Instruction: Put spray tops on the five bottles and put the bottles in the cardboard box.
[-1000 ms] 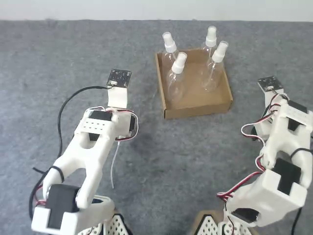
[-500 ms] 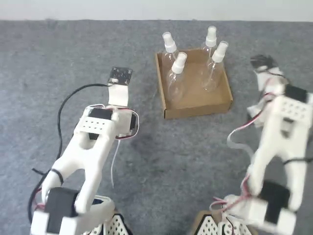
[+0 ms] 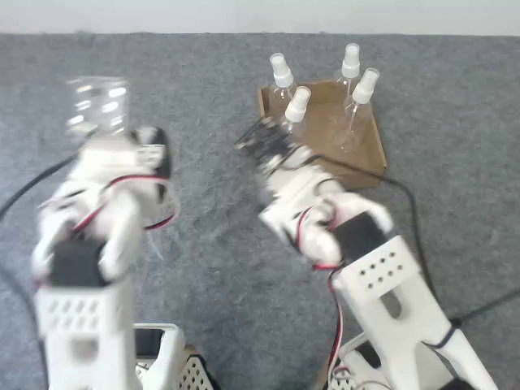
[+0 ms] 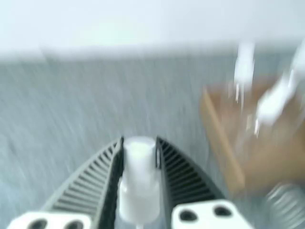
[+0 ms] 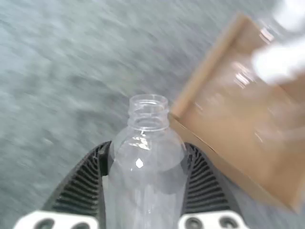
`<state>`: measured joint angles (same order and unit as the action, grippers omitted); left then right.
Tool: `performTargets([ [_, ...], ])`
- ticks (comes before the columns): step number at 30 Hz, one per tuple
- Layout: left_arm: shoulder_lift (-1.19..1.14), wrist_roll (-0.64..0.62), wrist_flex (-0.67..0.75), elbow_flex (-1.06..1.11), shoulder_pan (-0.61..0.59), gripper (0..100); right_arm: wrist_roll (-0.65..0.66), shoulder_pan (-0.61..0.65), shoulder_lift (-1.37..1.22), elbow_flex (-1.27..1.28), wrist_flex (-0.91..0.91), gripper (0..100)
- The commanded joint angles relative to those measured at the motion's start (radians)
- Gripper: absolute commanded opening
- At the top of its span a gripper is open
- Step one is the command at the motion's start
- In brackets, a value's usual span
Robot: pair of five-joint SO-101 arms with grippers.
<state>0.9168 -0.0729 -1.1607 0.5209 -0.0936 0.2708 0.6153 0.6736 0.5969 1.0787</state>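
Spray top (image 4: 139,191), white, sits between the fingers of the left gripper (image 4: 139,140), which are clamped on it from both sides, with its rounded upper end showing at the fingertips. In the high view the left arm (image 3: 89,227) stands over the left part of the grey bench (image 3: 211,268), its blurred gripper end toward the far left and well apart from the cardboard box (image 3: 372,138).

At the middle of the bench the right arm (image 3: 357,244) stretches from the near right toward the far side, and its gripper end lies just beside the near left corner of the box. The right gripper (image 5: 148,148) has its fingers clamped on a clear bottle (image 5: 148,114), one on each side of the shoulder. The bottle's threaded neck is open and bare, pointing away from the wrist, with the box's near corner just beyond it.

Farther right, the box rests on the far part of the bench. Four capped bottles stand upright in it, all clear with white tops: one at the far left (image 3: 282,77), one at the near left (image 3: 294,114), one at the far right (image 3: 349,65), and one at the near right (image 3: 357,106).
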Motion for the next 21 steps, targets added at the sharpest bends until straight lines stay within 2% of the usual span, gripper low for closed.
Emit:
performTargets([
  [1,0.084,0.005,-0.098,-0.242,-0.020,1,-0.071,0.159,-0.007,0.064,-0.209,0.6],
  [5,0.091,-0.071,-0.092,-0.285,-0.014,1,-0.094,0.240,-0.019,0.161,-0.392,0.6],
  [10,0.091,-0.157,-0.037,-0.277,-0.014,1,-0.092,0.305,0.008,0.279,-0.475,0.6],
  [14,0.092,-0.198,0.023,-0.282,-0.012,1,-0.092,0.306,0.047,0.353,-0.544,0.6],
  [21,0.087,-0.229,0.054,-0.271,-0.012,1,-0.097,0.306,0.085,0.528,-0.845,0.6],
])
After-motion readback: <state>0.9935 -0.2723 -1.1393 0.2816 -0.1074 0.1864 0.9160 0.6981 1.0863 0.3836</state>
